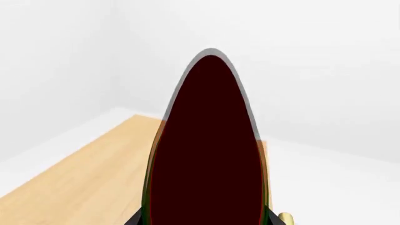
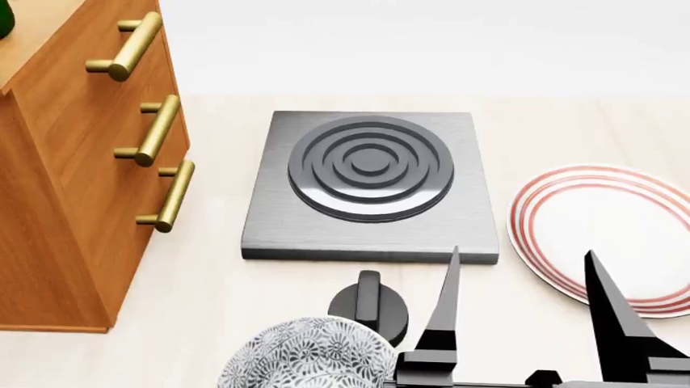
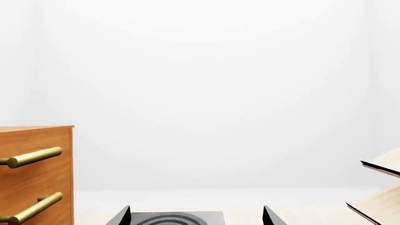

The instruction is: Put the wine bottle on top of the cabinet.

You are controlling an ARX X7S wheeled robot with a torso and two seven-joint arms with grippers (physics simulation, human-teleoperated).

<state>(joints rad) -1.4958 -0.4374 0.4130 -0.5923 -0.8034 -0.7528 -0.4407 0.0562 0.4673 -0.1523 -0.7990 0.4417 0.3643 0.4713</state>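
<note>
Left claw is hidden behind the wine bottle (image 1: 209, 154), so its grip cannot be told; the bottle fills mid-frame, long axis upward, above the cabinet (image 1: 81, 173) top; right claw (image 2: 523, 283) released

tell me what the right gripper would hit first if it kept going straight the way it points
Probably the pale back wall: the open right gripper points forward over the stove plate toward it. Its wrist view looks nearly level, so it might pass above the plate; depth is unclear.
</note>
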